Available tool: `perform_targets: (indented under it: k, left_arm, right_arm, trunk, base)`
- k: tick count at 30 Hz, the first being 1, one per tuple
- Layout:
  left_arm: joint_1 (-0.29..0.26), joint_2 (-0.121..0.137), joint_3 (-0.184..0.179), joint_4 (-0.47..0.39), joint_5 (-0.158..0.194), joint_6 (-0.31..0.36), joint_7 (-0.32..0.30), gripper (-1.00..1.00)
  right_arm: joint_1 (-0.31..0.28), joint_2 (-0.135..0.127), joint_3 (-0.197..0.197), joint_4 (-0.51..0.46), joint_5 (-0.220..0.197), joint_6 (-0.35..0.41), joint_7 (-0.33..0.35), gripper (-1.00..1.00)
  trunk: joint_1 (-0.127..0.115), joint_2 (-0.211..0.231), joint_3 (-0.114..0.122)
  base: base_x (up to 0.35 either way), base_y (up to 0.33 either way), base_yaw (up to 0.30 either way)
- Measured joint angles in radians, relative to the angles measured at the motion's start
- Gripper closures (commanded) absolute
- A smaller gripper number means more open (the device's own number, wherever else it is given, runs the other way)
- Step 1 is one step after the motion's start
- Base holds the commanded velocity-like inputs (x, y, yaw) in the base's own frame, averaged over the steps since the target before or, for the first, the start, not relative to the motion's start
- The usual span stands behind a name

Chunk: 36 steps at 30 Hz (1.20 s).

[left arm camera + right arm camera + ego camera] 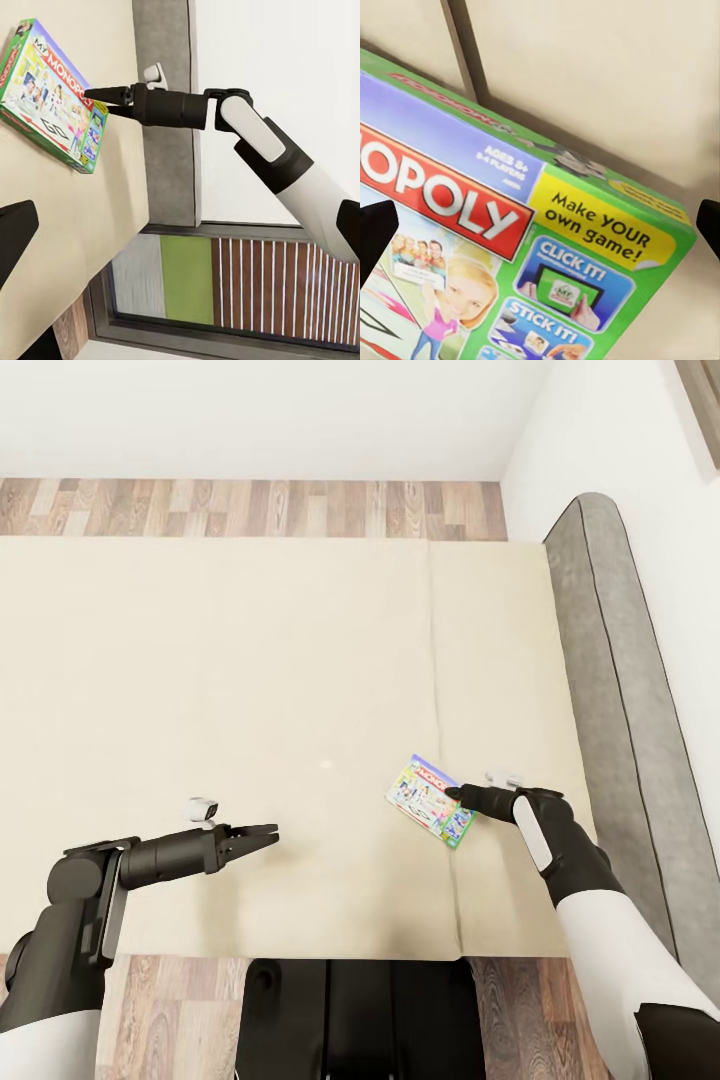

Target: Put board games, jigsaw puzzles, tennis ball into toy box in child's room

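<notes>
A bedroom: wide beige bed (250, 710), grey headboard (625, 710), wood floor (250, 508).

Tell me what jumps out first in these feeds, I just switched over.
The bright green My Monopoly board game stands out first, lying flat on the plain beige bed near the seam between the two mattress pads, toward the grey headboard. The right claw is right at the box's edge, its fingers spread to either side of the box in the right wrist view. The left claw hovers over bare mattress, holding nothing.
</notes>
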Motion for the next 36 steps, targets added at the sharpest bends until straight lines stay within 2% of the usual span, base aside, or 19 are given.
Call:
perform_targets:
  k: [27,36]
  left_arm:
    - [0.000,0.000,-0.001,0.000,0.000,0.000,0.000,-1.00]
    - [0.000,0.000,-0.001,0.000,0.000,0.000,0.000,-1.00]
  right_arm:
    - [0.000,0.000,0.001,0.001,0.002,0.000,0.000,-1.00]
    - [0.000,0.000,0.001,0.000,0.002,0.000,0.001,-1.00]
  trunk:
    - [0.000,0.000,0.000]
    - [0.000,0.000,0.000]
  base:
    - [0.000,0.000,0.000]
    - [0.000,0.079,0.000]
